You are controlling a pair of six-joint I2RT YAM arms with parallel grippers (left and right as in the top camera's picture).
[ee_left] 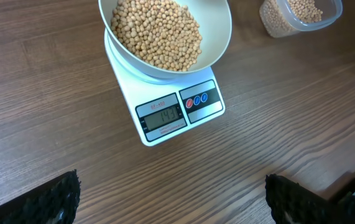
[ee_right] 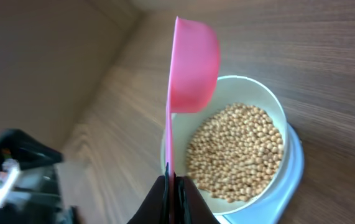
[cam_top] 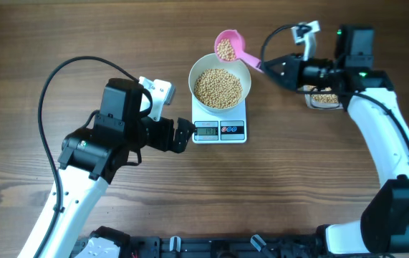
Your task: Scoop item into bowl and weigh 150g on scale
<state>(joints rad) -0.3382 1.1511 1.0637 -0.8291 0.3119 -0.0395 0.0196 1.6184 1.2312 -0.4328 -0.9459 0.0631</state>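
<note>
The white bowl stands on the white scale, more than half full of tan beans. A pink scoop holding a few beans hovers just beyond the bowl's far rim. My right gripper is shut on its handle. From the right wrist, the scoop shows edge-on over the bowl, its handle pinched in the gripper. My left gripper is open and empty, just left of the scale's display. In the left wrist view the scale lies ahead of the gripper.
A clear plastic tub with more beans sits right of the scale, under the right arm; the left wrist view shows the tub at top right. A black cable arcs over the wood table left of the left arm; another runs over the right arm.
</note>
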